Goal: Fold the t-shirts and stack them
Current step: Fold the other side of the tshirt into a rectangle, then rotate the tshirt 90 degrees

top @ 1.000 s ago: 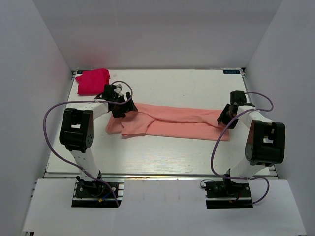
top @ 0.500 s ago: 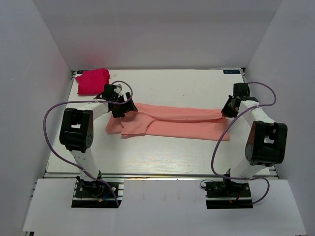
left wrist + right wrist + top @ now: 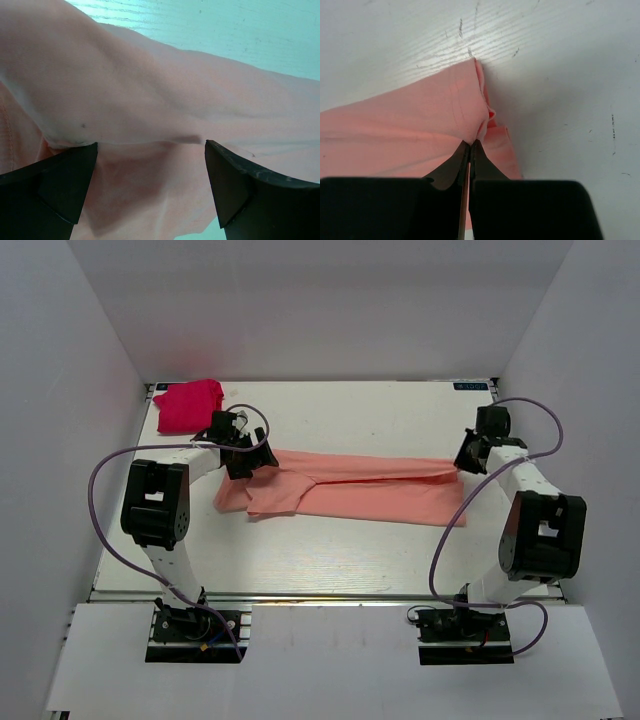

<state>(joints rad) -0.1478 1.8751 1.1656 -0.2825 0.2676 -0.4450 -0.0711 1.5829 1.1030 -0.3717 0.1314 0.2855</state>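
Right gripper (image 3: pixel 470 145) is clamped fully shut. Its two black fingers are pressed flat together, with a pinch of the pink tee (image 3: pixel 370 490) caught at their tips. It's got the far right corner of the shirt, where the fabric bunches into a small folded ridge right at the pinch. Left gripper (image 3: pixel 262 458) is spread wide and holding nothing. Its wrist view shows the dark fingertips (image 3: pixel 75 180) on either side of a soft hump of pink cloth. They're either hovering right at it or just touching, can't tell which.

The pink tee is thin, matte cotton, laid out as a long narrow band running left to right across the middle of the table (image 3: pixel 350 420). A crease runs along its length. The left end is rumpled with overlapping flaps, and the right end lies flatter. A line of stitching shows at the edge of the left wrist view. The red tee (image 3: pixel 187 405) is a small folded bundle in the far left corner, apart from the pink one, just beyond the left gripper.

Table is white with a faint wood grain and a few dark scuff marks near the right gripper. Plain white walls (image 3: pixel 330 310) box it in on the left, right and far sides.
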